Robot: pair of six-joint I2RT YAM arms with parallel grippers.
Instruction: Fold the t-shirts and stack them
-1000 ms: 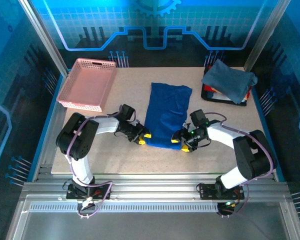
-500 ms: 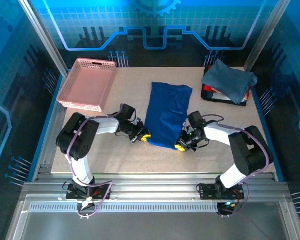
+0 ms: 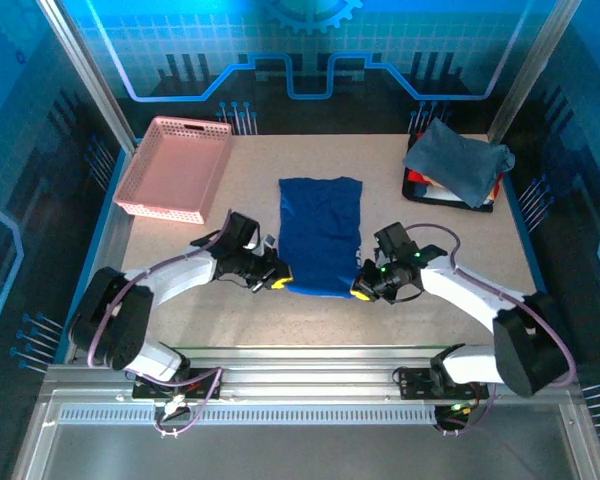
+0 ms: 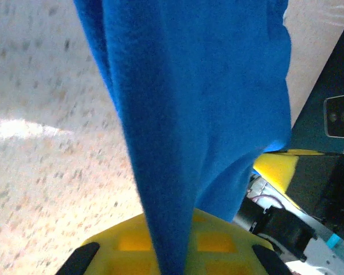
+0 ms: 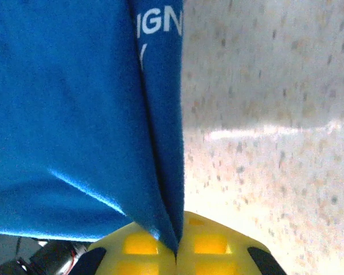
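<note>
Top external view: the royal-blue t-shirt (image 3: 320, 235) is seen laid flat as a narrow rectangle at the middle of the bench (image 3: 250, 320), its length running away from the arm bases. Its near edge is pinched at both corners: the near-left corner is clamped in the left gripper (image 3: 280, 281) and the near-right corner in the right gripper (image 3: 361, 290), each closed tight on the cloth. In the left wrist view a fold of blue cloth is seen running out from between the yellow fingers (image 4: 126, 243), and in the right wrist view the cloth is nipped in the same way, with white lettering (image 5: 159, 23) shown near the top edge. Both arms are stretched low and forward over the bench, elbows spread outward and forearms angled inward, so that the two grippers face each other across the shirt's near edge. The slate grey-blue t-shirt (image 3: 458, 160) is draped in a loose heap over a black and red tray (image 3: 420, 190) at the far right corner, well apart from the blue one. A pink basket (image 3: 175, 170) is set at the far left. The bench is speckled beige, framed by aluminium rails and enclosed by blue-lit panels. Whether the gripped edge is lifted off the bench cannot be told from above, and the tray is mostly hidden under the cloth.
</note>
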